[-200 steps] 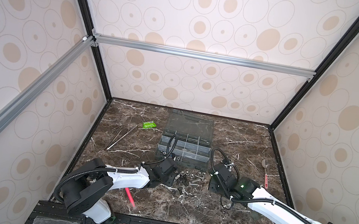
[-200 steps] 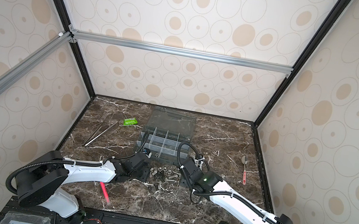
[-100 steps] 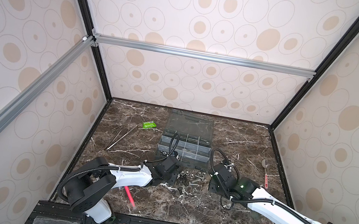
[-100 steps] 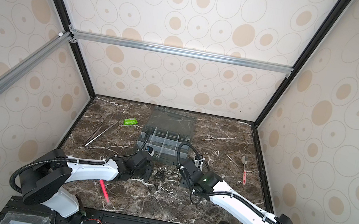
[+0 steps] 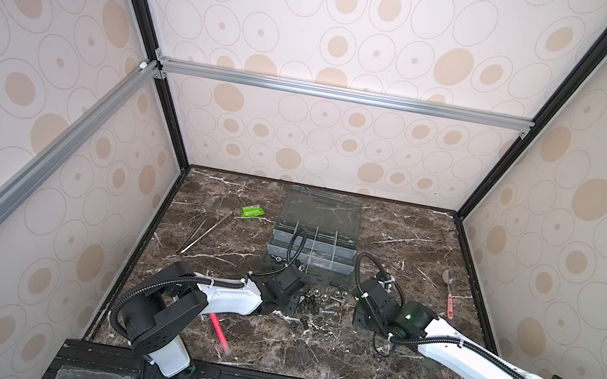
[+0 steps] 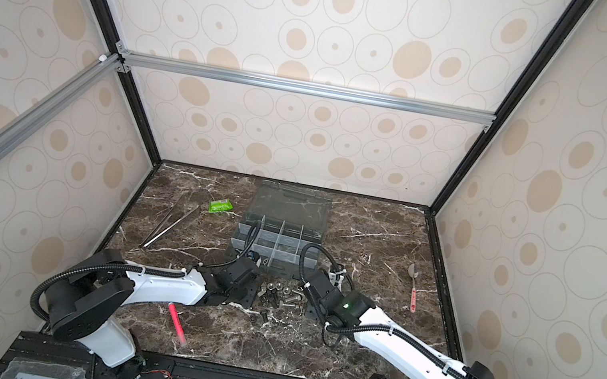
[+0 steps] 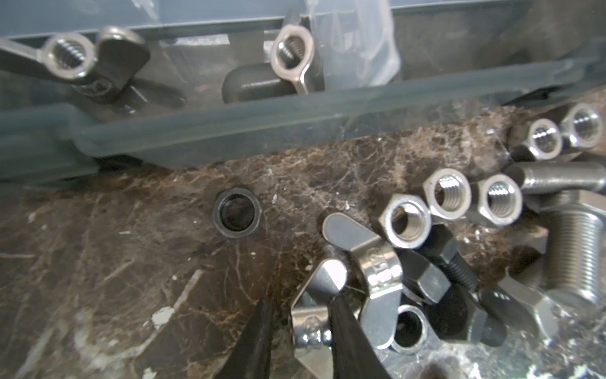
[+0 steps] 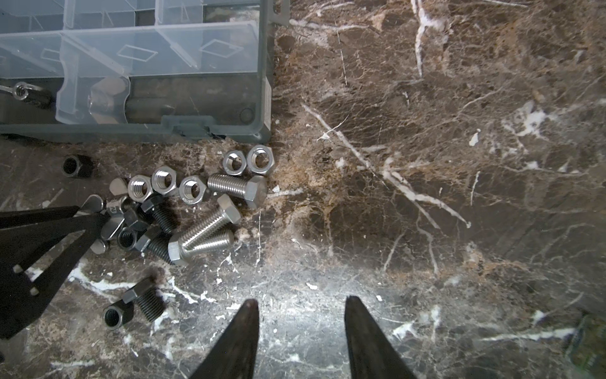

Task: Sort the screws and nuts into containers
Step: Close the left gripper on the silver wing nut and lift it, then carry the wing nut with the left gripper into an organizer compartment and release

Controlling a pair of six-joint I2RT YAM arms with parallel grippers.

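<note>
Barely started: two silver wing nuts (image 7: 69,59) in grey plastic organiser box (image 8: 266,82) (near row); pile of silver and black screws and nuts (image 8: 183,210) unsorted. Left pincer (image 7: 300,303) narrow astride third wing nut (image 7: 323,279), grip unclear; right pincer (image 8: 301,299) wide, empty.

I count five silver hex nuts (image 8: 164,180), three silver bolts (image 8: 213,220), three black nuts (image 8: 77,165) and at least three black bolts (image 8: 146,297), lower centre in both top views, two loose wing nuts (image 7: 377,269), two more inside the organiser box (image 8: 196,129)
</note>
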